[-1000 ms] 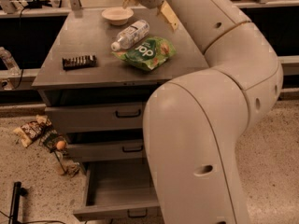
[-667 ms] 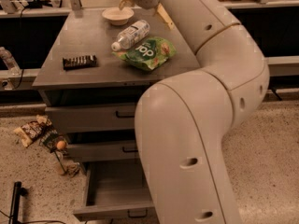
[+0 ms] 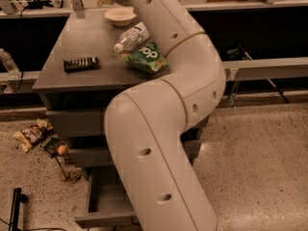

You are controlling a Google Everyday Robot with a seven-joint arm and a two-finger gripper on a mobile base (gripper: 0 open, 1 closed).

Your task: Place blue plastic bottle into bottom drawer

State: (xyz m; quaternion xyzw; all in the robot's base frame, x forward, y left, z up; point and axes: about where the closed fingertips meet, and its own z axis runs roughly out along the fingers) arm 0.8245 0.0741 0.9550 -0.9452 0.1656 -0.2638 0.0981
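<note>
The blue plastic bottle (image 3: pixel 132 36) lies on its side on the grey cabinet top (image 3: pixel 67 42), white cap toward the front left, resting against a green snack bag (image 3: pixel 145 57). The bottom drawer (image 3: pixel 103 203) is pulled open at the foot of the cabinet, and the part of its inside that I can see holds nothing. My large white arm (image 3: pixel 159 129) rises in front of the cabinet's right side and bends back over the top. My gripper is at the top edge of the view, near the bowl.
A beige bowl (image 3: pixel 120 16) stands at the back of the cabinet top and a dark snack bar (image 3: pixel 82 64) lies at the front left. The two upper drawers (image 3: pixel 72 121) are closed. Wrappers and litter (image 3: pixel 36 136) lie on the floor to the left.
My arm has swung left and now covers more of the cabinet's right side and the drawers. The bottle, bag and bowl have not moved on the top.
</note>
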